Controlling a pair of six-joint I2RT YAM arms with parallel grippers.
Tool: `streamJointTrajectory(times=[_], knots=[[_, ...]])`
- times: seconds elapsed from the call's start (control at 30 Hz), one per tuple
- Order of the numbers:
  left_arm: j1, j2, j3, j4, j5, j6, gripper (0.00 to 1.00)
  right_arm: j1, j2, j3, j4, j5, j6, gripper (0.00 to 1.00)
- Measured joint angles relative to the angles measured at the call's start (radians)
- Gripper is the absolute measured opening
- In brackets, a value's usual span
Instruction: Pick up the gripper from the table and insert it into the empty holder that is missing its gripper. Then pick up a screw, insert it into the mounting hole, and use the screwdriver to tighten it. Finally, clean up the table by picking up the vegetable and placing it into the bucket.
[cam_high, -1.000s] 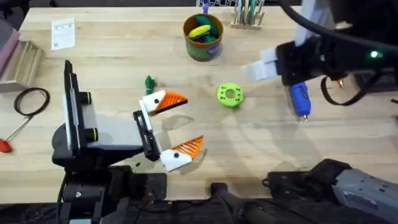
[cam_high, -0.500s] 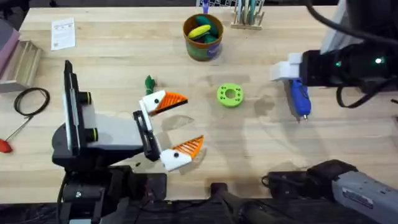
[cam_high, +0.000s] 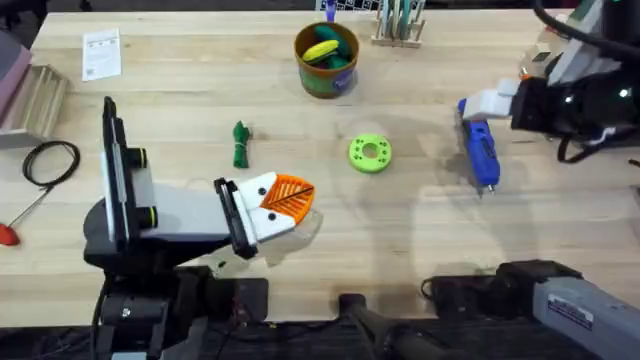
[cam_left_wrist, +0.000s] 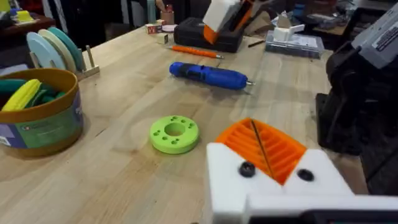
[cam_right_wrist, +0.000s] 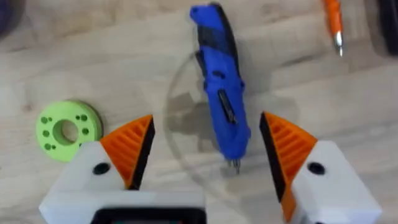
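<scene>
At the far left of the bench lie a black cable loop and a white card. The left tool is held well above the bench, around the middle from front to back, its two orange ribbed pads pressed together with only a thin dark seam between them, nothing held. Just beyond it, apart from its tip, the vegetable lies on the wood as a small dark green piece. Farther back, near the middle, stands the bucket, upright, with yellow and green pieces inside; from the left wrist view its brownish rim and printed side show beside the flat bright-green disc, which rests between the bucket and the screwdriver. The screwdriver lies flat on the bench, blue body lengthwise, its thin metal tip toward the front edge. The right tool hangs above the screwdriver's rear end with its jaws spread wide, one orange pad on either side of the blue body and neither touching it. A thin orange pen-like tool lies beyond the screwdriver on its far side.
</scene>
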Motion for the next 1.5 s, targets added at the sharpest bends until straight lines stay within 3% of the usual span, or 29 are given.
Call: streamJointTrajectory(times=[0.27,0.57,0.8,1.1,1.37,1.43,1.5], knots=[[0.000,0.000,0.000,0.000,0.000,0.000,0.010,-0.095,0.155,0.005,0.060,-0.108,-0.171,0.991],[0.000,0.000,0.000,0.000,0.000,0.000,0.009,-0.110,0.428,0.144,0.073,-0.109,-0.245,0.991],[0.000,0.000,0.000,0.000,0.000,0.000,0.009,-0.155,0.550,0.154,0.087,-0.116,-0.284,0.991],[0.000,0.000,0.000,0.000,0.000,0.000,0.009,-0.175,0.669,0.156,0.124,-0.119,-0.338,0.991],[0.000,0.000,0.000,0.000,0.000,0.000,0.009,-0.179,0.676,0.162,0.158,-0.116,-0.346,0.987],[0.000,0.000,0.000,0.000,0.000,0.000,0.009,-0.182,0.676,0.162,0.157,-0.115,-0.349,0.908],[0.000,0.000,0.000,0.000,0.000,0.000,0.009,-0.185,0.678,0.163,0.161,-0.113,-0.356,0.681]])
